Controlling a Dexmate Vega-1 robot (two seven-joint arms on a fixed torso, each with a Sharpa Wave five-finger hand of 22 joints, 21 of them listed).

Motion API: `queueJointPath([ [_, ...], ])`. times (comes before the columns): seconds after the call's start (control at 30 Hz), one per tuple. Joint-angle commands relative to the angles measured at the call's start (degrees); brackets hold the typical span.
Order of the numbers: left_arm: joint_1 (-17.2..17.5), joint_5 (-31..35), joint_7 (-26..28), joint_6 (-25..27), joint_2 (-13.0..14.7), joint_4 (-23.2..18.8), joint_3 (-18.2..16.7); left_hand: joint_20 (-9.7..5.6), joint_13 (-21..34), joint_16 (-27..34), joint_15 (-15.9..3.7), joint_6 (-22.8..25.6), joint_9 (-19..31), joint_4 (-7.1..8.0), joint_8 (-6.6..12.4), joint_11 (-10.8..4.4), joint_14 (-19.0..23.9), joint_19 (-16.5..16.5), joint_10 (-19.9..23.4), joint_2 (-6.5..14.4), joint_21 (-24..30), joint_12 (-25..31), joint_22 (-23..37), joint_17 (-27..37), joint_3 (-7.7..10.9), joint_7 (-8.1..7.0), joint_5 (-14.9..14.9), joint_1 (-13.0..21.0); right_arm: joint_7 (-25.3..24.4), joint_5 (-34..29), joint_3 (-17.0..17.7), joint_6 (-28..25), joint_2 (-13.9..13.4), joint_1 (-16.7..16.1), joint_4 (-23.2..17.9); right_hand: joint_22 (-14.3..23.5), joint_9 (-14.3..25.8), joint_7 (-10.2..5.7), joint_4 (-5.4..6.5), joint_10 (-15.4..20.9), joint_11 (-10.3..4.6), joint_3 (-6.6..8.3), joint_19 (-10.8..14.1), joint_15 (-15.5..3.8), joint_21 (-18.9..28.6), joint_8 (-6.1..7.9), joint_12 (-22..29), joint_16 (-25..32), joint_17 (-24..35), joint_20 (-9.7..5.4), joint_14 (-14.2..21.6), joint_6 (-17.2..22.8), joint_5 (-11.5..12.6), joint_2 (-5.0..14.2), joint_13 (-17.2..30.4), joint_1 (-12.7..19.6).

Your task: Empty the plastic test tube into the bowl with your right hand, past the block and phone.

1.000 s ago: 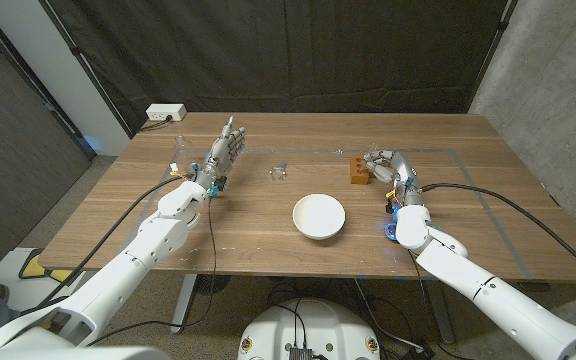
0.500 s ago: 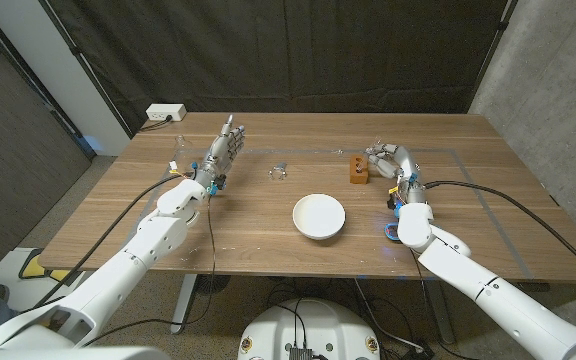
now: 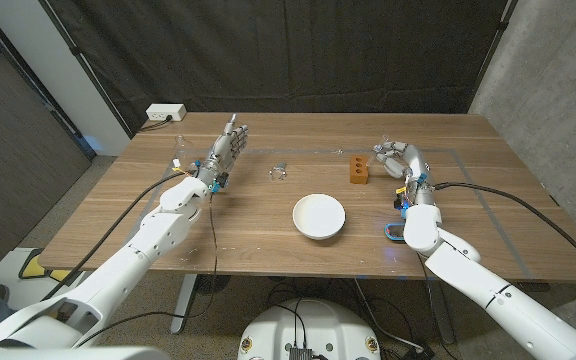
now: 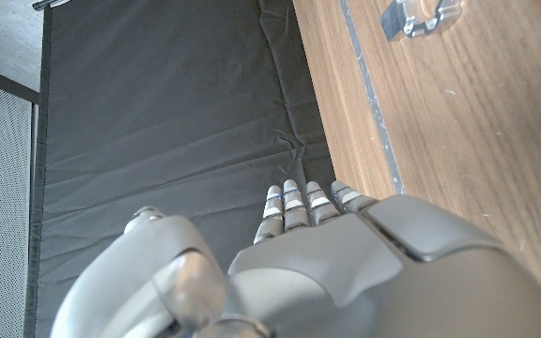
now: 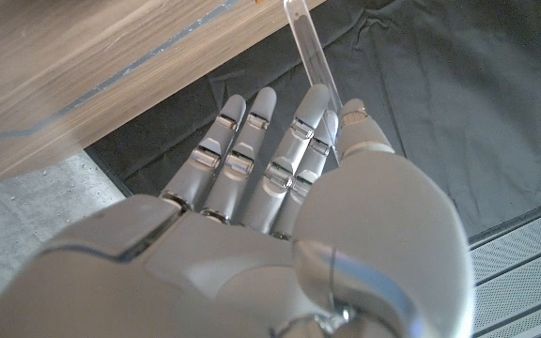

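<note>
The right hand (image 3: 400,158) is hovering at about three o'clock of the wooden block (image 3: 358,171), just beside it, and the right wrist view shows its fingers (image 5: 252,150) lying close together with the clear plastic test tube (image 5: 308,47) sticking out between them, so the hand is holding the tube. The white bowl (image 3: 319,216) is sitting at roughly seven o'clock of the block, well apart from the hand. The left hand (image 3: 224,152) is waiting at ten o'clock of the bowl, fingers (image 4: 301,199) pressed together and straight, gripping nothing.
</note>
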Motion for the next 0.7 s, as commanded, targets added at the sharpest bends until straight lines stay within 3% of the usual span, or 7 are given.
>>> queueJointPath([
  [0.03,-1.3,0.1,-1.2,-0.2,-0.8,1.7,0.6,0.09,0.2,0.2,-0.11,0.5,0.3,0.08,-0.05,-0.29,-0.2,-0.4,0.1,0.0,0.5,-0.2,0.3,0.2,-0.44,0.06,-0.1,0.5,-0.9,-0.4,2.3,-1.7,-0.8,-3.0,-3.8,0.3,0.4,-1.07,0.4,0.8,-0.01,0.34,0.5,-6.57,0.2,0.43,0.5,0.2,0.2,-5.88,0.6,1.4,-0.1,3.51,0.5,3.6],
  [0.37,-1.3,0.4,-0.5,0.5,-0.4,1.1,0.6,0.1,0.2,0.2,-0.04,0.5,0.3,0.06,-0.07,-0.15,-0.2,-0.4,0.1,0.1,0.6,-0.2,0.3,0.2,-0.59,0.04,-0.1,0.6,0.1,-0.6,4.6,-4.9,-2.9,-6.1,-8.7,0.2,0.1,-0.32,0.46,1.1,0.26,0.48,0.8,-6.52,0.3,0.63,1.3,0.5,0.5,-5.69,1.5,2.1,0.0,3.59,1.7,3.8],
  [0.7,-1.6,1.2,1.8,0.7,-2.0,0.6,1.3,0.07,0.2,0.2,-0.09,0.5,0.3,0.03,-0.09,-0.21,-0.2,-0.5,0.1,0.2,0.6,-0.2,0.3,0.2,-0.72,0.09,-0.2,0.7,2.1,0.9,7.8,-3.2,-5.4,-8.2,-10.0,0.1,0.1,-0.12,1.21,1.0,0.5,0.0,1.0,-6.12,0.2,1.05,2.6,0.4,0.7,-5.31,2.3,2.4,0.3,2.93,3.9,2.3],
])
